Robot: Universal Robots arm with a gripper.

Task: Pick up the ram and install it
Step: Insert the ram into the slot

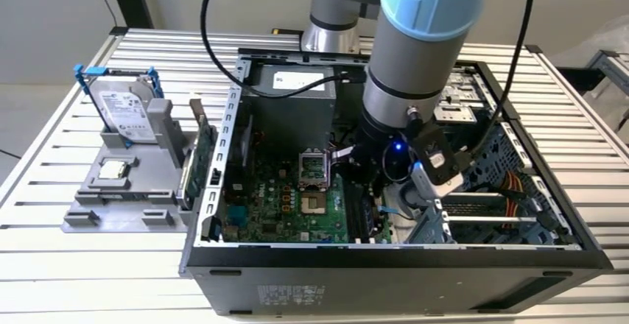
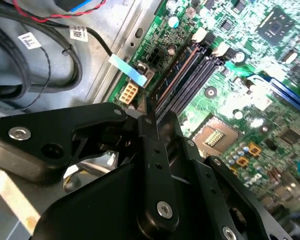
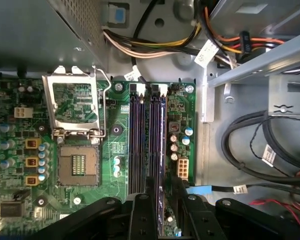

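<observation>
The ram (image 3: pixel 162 145) is a thin stick seen edge-on, lying along the outermost of the black memory slots (image 3: pixel 140 145) on the green motherboard (image 1: pixel 285 206). In the second wrist view the ram (image 2: pixel 179 67) shows as a brownish line in that slot beside the other black memory slots (image 2: pixel 202 70). My gripper (image 3: pixel 165 212) sits over the stick's near end, its black fingers (image 3: pixel 142 215) pressed against either side of it. In the exterior view the gripper (image 1: pixel 366 191) reaches down inside the open computer case (image 1: pixel 393 254). The gripper (image 2: pixel 149 117) looks shut on the stick's edge.
An open CPU socket (image 3: pixel 77 162) lies beside the slots. Black cable bundles (image 3: pixel 270 150) and a metal drive cage crowd the other side. Outside the case, a grey fixture (image 1: pixel 118 206) holds a silver hard drive (image 1: pixel 128 114) and a green card (image 1: pixel 202 162).
</observation>
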